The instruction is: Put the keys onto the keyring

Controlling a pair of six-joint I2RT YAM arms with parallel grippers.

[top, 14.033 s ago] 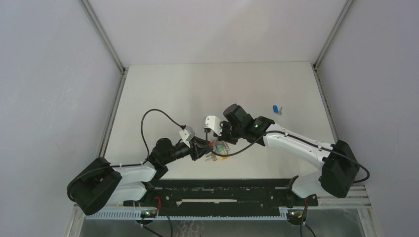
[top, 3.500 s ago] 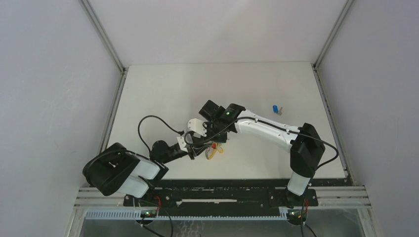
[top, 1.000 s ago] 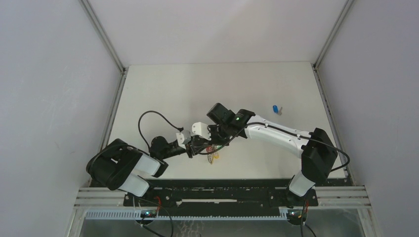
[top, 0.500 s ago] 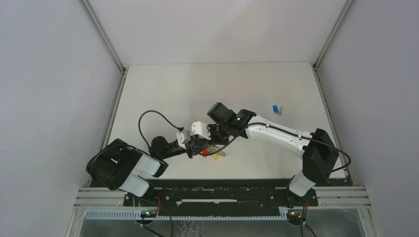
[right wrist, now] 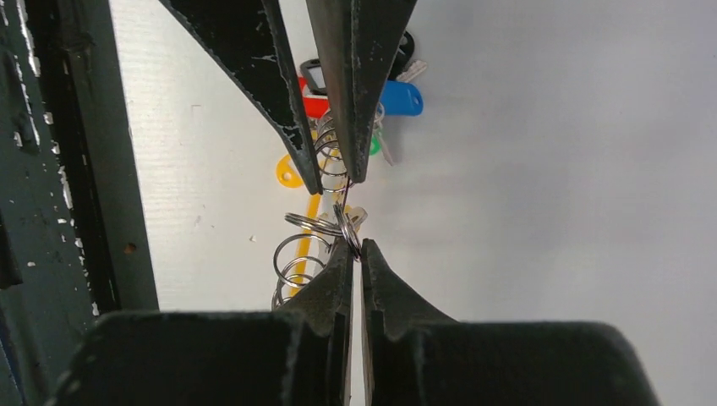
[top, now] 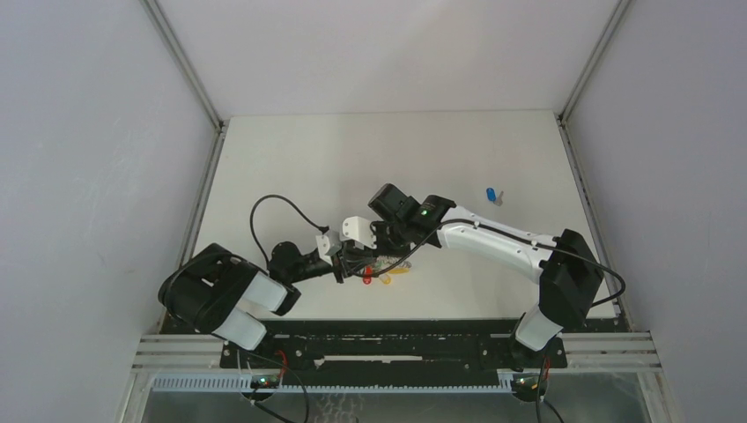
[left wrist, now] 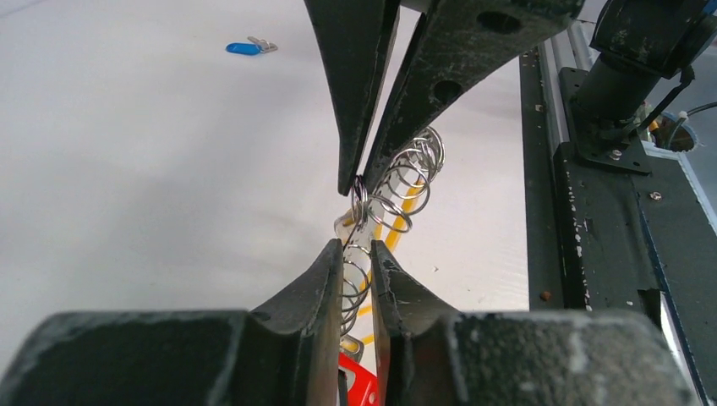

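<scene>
Both arms meet low over the near middle of the tabletop (top: 291,159). The right end effector (right wrist: 353,250) is pinched nearly closed on the silver keyring (right wrist: 345,222). The left end effector (left wrist: 356,254), narrowed to a slit, closes in on the keyring's wire coils from the opposite side. The bunch (right wrist: 399,97) of red, blue, green and yellow caps lies behind the left fingers. The blue key (left wrist: 243,48) lies well apart, far right on the tabletop.

Silver metal keyring (top: 386,270) is largely hidden overhead beneath left tool (top: 356,264) and right tool (top: 375,256); red plastic cap (left wrist: 359,387) is cropped.
</scene>
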